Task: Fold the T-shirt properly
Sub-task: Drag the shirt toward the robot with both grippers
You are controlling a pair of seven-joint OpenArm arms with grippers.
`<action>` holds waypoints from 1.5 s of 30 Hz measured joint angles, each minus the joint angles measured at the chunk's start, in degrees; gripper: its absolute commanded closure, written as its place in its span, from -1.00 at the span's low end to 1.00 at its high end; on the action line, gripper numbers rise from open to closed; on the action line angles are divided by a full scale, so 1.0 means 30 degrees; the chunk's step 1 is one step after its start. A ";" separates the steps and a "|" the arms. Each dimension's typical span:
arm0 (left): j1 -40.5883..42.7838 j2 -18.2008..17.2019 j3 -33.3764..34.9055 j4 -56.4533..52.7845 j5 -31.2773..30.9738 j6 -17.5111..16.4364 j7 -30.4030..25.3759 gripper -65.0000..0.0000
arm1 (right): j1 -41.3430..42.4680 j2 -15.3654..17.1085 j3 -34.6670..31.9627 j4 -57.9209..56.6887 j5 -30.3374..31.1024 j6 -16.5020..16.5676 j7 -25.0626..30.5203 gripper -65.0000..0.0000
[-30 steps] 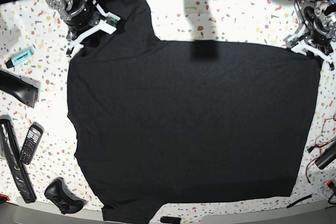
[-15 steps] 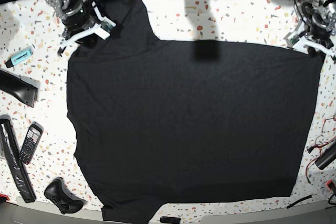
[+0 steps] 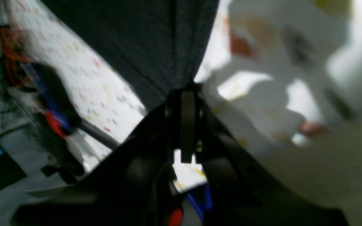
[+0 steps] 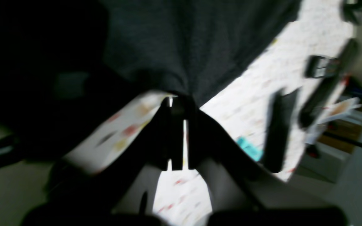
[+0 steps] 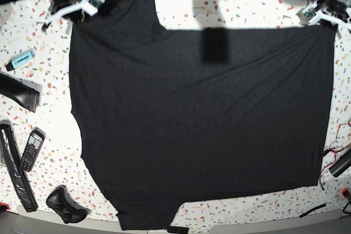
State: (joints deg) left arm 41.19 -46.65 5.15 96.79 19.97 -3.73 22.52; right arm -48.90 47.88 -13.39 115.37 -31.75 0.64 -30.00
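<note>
The black T-shirt [image 5: 203, 119] lies spread plain side up over most of the speckled table [image 5: 247, 9]. My right gripper [image 5: 71, 6] is at the far left corner, shut on the cloth near the sleeve. In the right wrist view the closed gripper [image 4: 178, 97] pinches the dark cloth [image 4: 193, 40], which fans out from the tips. My left gripper [image 5: 323, 17] is at the far right corner, shut on the hem corner. The left wrist view shows the gripper [image 3: 187, 91] clamping the taut cloth [image 3: 156, 40].
Along the left edge lie a blue highlighter [image 5: 20, 60], a black bar [image 5: 19, 92], a phone [image 5: 32, 149], a long black strip [image 5: 13, 171] and a game controller [image 5: 66, 205]. Red cables [image 5: 334, 157] lie at the right edge. A small black object [image 5: 178, 229] sits at the front edge.
Both grippers moved toward the table's far edge, pulling the shirt's far corners with them. The whole shirt slid that way and creased diagonally. The right gripper closed on the cloth.
</note>
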 measured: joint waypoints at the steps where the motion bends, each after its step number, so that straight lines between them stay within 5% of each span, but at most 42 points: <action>1: 0.0452 0.0051 -0.0379 0.0306 0.0000 -0.0029 0.0000 1.00 | -0.0466 0.0000 0.0219 0.0109 0.0000 0.0029 0.0000 1.00; 8: 0.2361 -0.0015 -0.2193 0.1508 -0.0590 -0.0401 -0.0015 1.00 | -0.3249 -0.0015 0.1705 0.1209 -0.0073 -0.0022 -0.0299 1.00; 23: 0.4415 -0.0007 -0.2208 0.1537 -0.0597 -0.0452 0.0095 1.00 | -0.7300 -0.0627 0.2317 0.2688 -0.1100 -0.0022 -0.1326 1.00; 29: 0.4408 -0.0015 -0.2980 0.2331 -0.0262 -0.0466 0.0087 1.00 | -0.6353 -0.0678 0.3147 0.2798 -0.1413 -0.1698 -0.1239 1.00; 31: 0.4408 -0.0015 -0.3687 0.2827 -0.0947 -0.0466 0.0000 1.00 | -0.5625 -0.0678 0.4007 0.2798 -0.0138 -0.1836 -0.1260 1.00; 36: 0.4240 -0.0015 -0.5595 0.3657 -0.2492 -0.0452 -0.0219 1.00 | -0.3694 -0.0678 0.5107 0.2812 0.3075 -0.0605 -0.0583 1.00; 45: 0.1734 0.0138 -0.5763 0.3643 -0.4065 -0.0532 -0.0022 1.00 | -0.0262 -0.1260 0.5136 0.2579 0.4473 -0.0423 -0.0525 1.00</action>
State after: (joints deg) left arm 46.39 -46.24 -12.14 107.72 7.77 -5.32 22.46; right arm -49.69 44.10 2.02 123.11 -18.33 -0.62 -31.57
